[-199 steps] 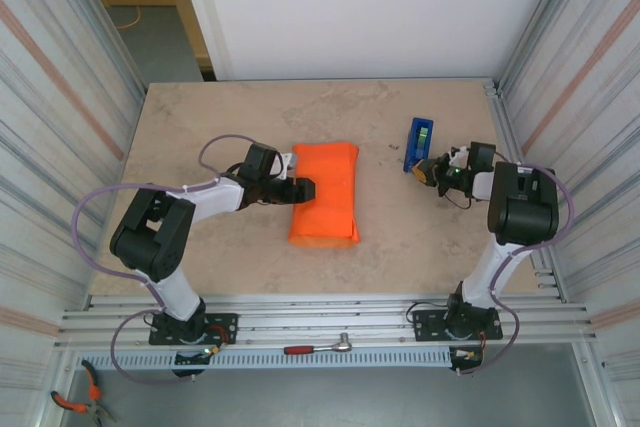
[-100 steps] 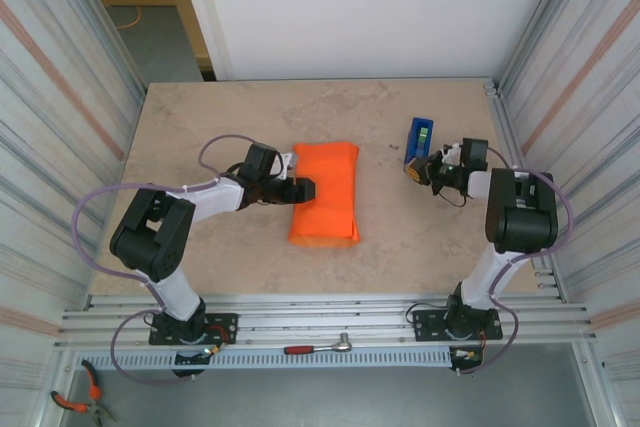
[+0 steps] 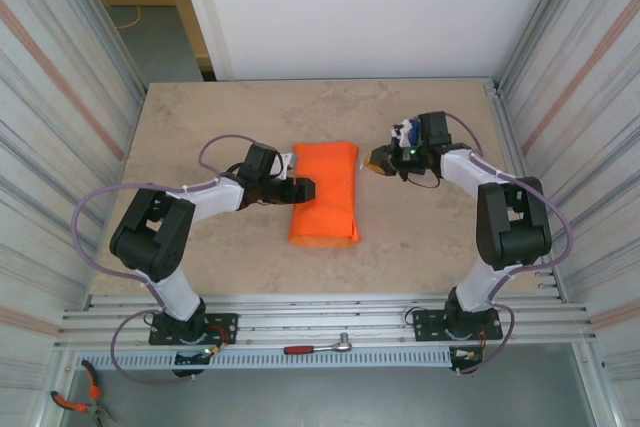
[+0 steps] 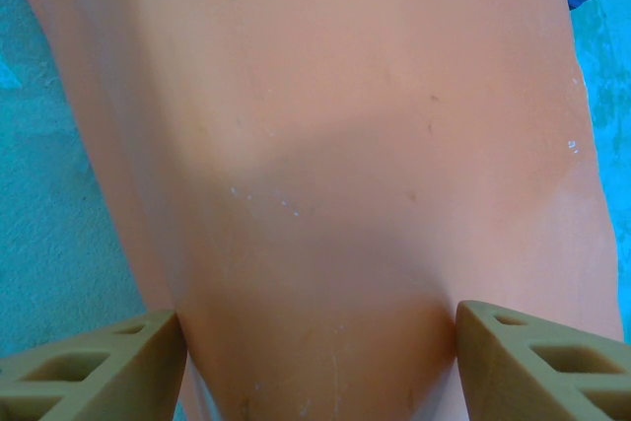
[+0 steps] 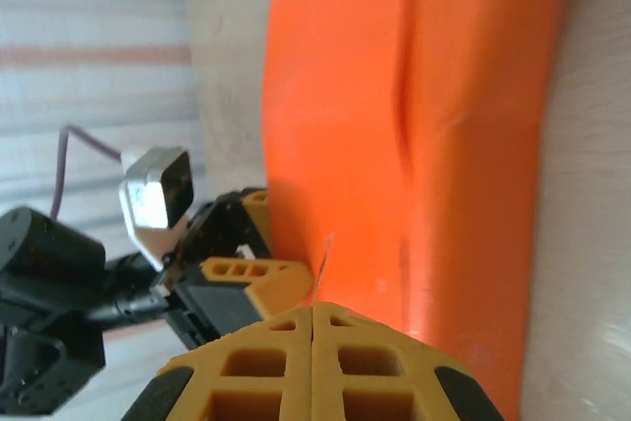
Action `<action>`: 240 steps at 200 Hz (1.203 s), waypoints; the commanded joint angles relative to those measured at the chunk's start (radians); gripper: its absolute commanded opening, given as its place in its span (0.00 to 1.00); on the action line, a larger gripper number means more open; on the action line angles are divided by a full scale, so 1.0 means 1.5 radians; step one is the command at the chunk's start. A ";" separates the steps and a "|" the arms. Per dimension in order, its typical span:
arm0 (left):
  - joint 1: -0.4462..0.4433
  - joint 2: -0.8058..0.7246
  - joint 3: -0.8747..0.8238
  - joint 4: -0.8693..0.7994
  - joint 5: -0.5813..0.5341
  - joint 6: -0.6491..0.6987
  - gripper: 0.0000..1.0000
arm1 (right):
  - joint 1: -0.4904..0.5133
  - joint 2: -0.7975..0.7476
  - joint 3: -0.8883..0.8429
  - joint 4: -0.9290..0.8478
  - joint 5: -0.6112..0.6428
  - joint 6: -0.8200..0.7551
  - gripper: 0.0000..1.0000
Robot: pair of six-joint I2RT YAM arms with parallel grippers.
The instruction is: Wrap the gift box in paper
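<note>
**Beige stone-look surface, orange packet at centre stage**

Corrugated metal walls (image 3: 60,127) hem in the pale mottled surface (image 3: 200,127), and right in the middle of it lies the paper (image 3: 328,197): bright orange, folded over into a thick upright oblong with soft, puffy edges. The gift box cannot be seen; the paper covers whatever is under it.

Over to the left arm. The left gripper (image 3: 305,189) is low at the packet's left edge, about halfway along. The left wrist view shows its tan fingers (image 4: 89,372) spread wide, one at each lower corner, with a broad swell of paper filling the space between them. It is splayed, with no pinch on the sheet that can be made out.

Now the right side. The right gripper (image 3: 376,160) hangs just off the packet's upper right corner, apart from it and pointing towards it. The right wrist view shows its yellow fingers (image 5: 256,372) pressed flat together with no gap. A hair-thin sliver (image 5: 324,251) rises from the tips, too fine to name, and whether it is held cannot be told. Just behind that wrist, a blue tape dispenser (image 3: 404,133) peeks out.
</note>
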 commanded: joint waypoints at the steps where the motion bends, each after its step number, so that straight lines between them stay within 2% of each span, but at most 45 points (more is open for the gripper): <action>1: -0.011 0.037 -0.039 -0.093 -0.067 0.016 0.71 | 0.040 0.023 0.057 -0.152 0.023 -0.112 0.00; 68: -0.011 0.033 -0.043 -0.091 -0.067 0.017 0.70 | 0.103 0.080 0.152 -0.275 0.102 -0.201 0.00; 141: -0.011 0.037 -0.041 -0.089 -0.067 0.015 0.70 | 0.106 0.119 0.186 -0.311 0.133 -0.242 0.00; 191: -0.011 0.040 -0.039 -0.090 -0.068 0.014 0.70 | 0.107 0.151 0.191 -0.329 0.191 -0.263 0.00; 240: -0.010 0.041 -0.039 -0.089 -0.069 0.013 0.70 | 0.108 0.154 0.188 -0.326 0.198 -0.258 0.00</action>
